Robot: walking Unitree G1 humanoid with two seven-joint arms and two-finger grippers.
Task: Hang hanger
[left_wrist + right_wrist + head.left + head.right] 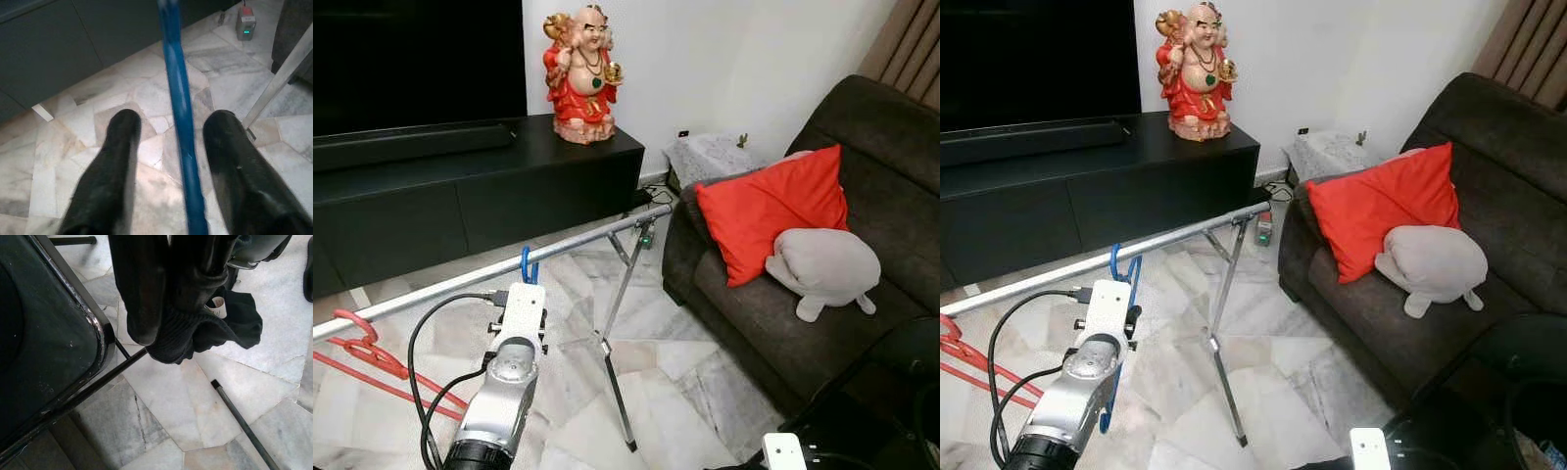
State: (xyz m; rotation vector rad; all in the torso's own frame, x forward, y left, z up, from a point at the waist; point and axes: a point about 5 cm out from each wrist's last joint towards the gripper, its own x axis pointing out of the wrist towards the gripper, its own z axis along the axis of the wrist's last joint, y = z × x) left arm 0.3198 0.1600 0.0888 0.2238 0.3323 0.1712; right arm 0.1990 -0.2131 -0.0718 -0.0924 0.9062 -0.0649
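Red hanger (362, 348): you see it far left, its hook over the silver rail (489, 272).
Left gripper (171, 161): your left arm reaches up to the rail. Its two black fingers (110, 166) are spread apart, and the blue hanger (182, 137) runs between them. They do not touch it.
Blue hanger: its hook sits on the rail, just past your left wrist, and the rest hangs down under the arm.
Rail stand (612, 333): thin metal legs hold the rail up on the marble floor (685, 382).
Statue (580, 70): it stands on the black cabinet (460, 186) behind the rail.
Sofa (862, 235): on your right, with a red pillow (769, 211) and a grey soft toy (822, 269) on it.
Right gripper (166, 308): it hangs low over the floor beside a black chair (44, 333), its fingers pressed together on a black cloth (215, 323).
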